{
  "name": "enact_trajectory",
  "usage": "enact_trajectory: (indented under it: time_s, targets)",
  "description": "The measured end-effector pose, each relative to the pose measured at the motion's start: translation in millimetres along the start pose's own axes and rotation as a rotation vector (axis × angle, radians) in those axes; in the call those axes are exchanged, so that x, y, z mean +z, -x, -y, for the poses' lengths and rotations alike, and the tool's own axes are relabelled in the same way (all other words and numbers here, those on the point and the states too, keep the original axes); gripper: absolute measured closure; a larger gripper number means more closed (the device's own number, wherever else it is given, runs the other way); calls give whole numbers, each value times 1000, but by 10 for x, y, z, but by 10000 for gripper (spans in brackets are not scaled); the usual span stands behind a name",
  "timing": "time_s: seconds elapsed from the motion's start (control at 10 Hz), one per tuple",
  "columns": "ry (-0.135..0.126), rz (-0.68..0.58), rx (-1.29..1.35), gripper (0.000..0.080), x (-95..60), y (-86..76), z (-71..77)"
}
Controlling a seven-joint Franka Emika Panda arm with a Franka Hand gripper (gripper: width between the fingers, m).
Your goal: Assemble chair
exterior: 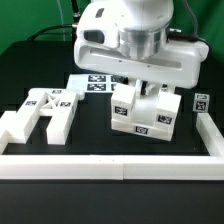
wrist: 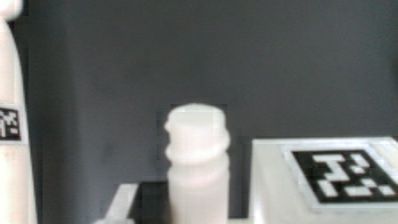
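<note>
Your arm upright over the bench [exterior: 95, 135] middle, wrist pointing down at a tilt, end effector [exterior: 142, 88] closed on a white chair post [wrist: 199, 150], above the tagged chair block [exterior: 145, 112].

— What lies on the black table [exterior: 95, 135]?
— A low white front rail [exterior: 110, 166] runs along its near edge, and a side rail [exterior: 212, 130] along the edge at the exterior view's right.
— And inside those?
— The marker board [exterior: 88, 82] lies flat toward the far edge. An H-shaped chair piece [exterior: 40, 112] lies toward the exterior view's left. A blocky chair piece [exterior: 145, 115] with tags stands nearer the side rail, well apart from it.
</note>
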State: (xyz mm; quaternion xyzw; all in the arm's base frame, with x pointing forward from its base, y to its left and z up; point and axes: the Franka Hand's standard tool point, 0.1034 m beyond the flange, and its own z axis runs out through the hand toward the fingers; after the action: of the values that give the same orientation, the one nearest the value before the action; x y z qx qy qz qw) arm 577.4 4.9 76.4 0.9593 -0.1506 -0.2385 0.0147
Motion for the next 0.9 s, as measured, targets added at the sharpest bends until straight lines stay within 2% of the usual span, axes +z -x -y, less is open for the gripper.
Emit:
enact_trajectory:
  time_s: [0.1,0.3,0.4,0.6,0.9]
  targets:
    - [10,45,3,548,36,30,-28]
    - [11,34,-95,548,34,24,40]
    - [2,49,-164,548,45,39,32]
    - [-7,67,-220,548,48,24,-70]
    - [-3,86,-212,548,90,44,-89]
